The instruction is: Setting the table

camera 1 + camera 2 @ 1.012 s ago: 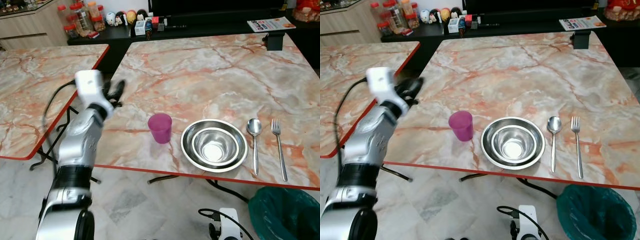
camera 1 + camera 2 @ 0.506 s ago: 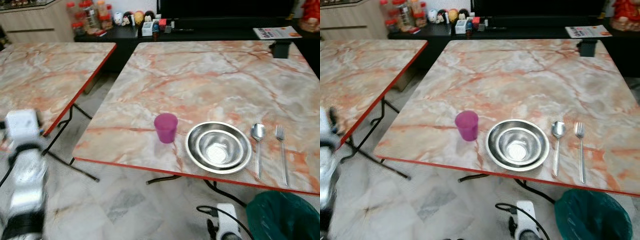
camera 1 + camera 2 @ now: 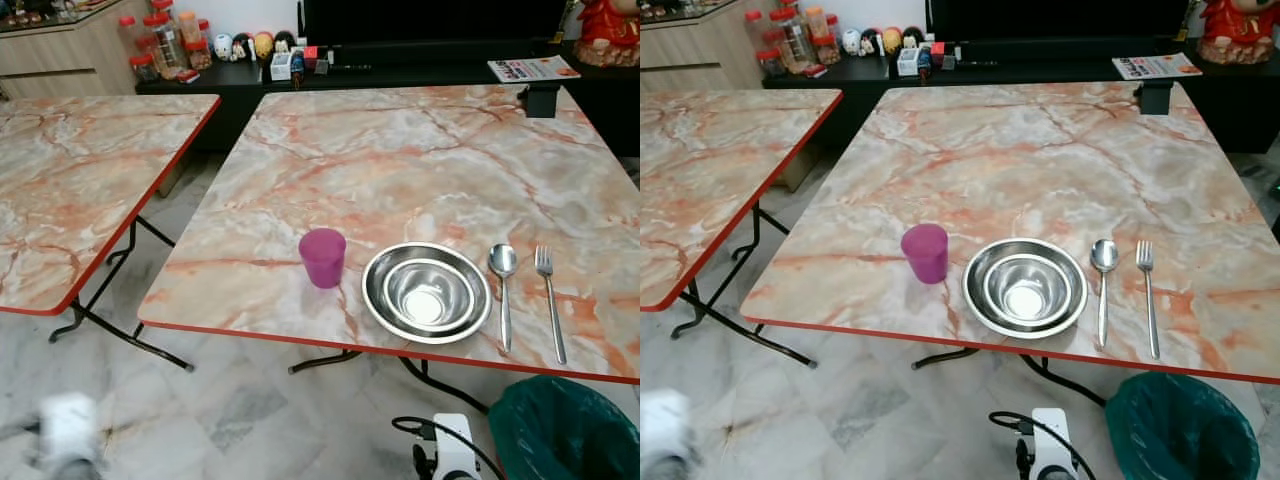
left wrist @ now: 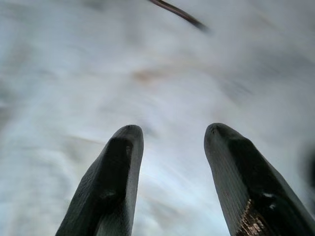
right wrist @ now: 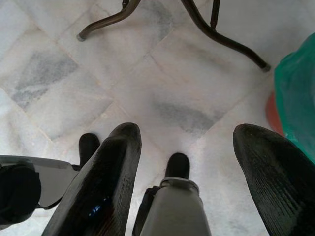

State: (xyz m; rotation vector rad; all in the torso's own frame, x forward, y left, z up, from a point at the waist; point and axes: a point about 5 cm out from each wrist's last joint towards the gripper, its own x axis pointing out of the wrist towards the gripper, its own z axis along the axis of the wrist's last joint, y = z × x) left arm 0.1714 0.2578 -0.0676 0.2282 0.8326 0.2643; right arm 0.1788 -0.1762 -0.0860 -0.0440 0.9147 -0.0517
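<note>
A purple cup (image 3: 322, 257) stands upright near the front edge of the marble table (image 3: 400, 160). To its right sit two nested steel bowls (image 3: 427, 292), then a spoon (image 3: 501, 290) and a fork (image 3: 547, 300) lying side by side. My left arm (image 3: 65, 430) is a blur low at the left, below table height. Its gripper (image 4: 172, 130) is open over blurred pale floor and holds nothing. My right gripper (image 5: 188, 130) hangs open above the floor tiles, also with nothing in it.
A second marble table (image 3: 80, 180) stands to the left across a narrow gap. A green-lined bin (image 3: 560, 425) sits on the floor under the front right corner. A black box (image 3: 541, 99) rests at the far edge. Jars and figurines line the dark sideboard (image 3: 250, 45).
My left arm has dropped from beside the table's left edge down to just below table height at the lower left. The camera has shifted a little; the tableware has not moved.
</note>
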